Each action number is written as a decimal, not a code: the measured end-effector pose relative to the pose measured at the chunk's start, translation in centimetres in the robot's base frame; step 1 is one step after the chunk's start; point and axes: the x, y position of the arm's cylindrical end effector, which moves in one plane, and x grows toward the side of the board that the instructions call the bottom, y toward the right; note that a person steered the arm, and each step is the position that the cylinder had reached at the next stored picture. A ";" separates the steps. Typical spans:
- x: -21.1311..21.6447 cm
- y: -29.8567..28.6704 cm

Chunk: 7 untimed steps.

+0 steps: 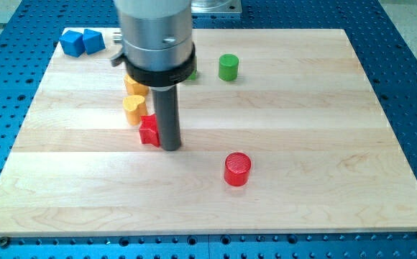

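My tip (170,147) rests on the board just right of a red block (148,130) of uneven shape and touches or nearly touches its right side. Above that block lies a yellow heart-shaped block (133,108), and above it a second yellow block (134,85) half hidden under the arm's metal body. A red cylinder (237,169) stands apart to the lower right of the tip. A green cylinder (228,67) stands near the view's top, and another green block (193,72) peeks out from behind the arm.
Two blue blocks (71,42) (93,39) sit together at the board's top left corner. The wooden board (302,129) lies on a blue perforated table (410,43). The arm's wide silver and black body (157,36) hides part of the board's top middle.
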 end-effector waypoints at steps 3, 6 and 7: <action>7.4 18.1; 3.5 9.8; 4.1 11.4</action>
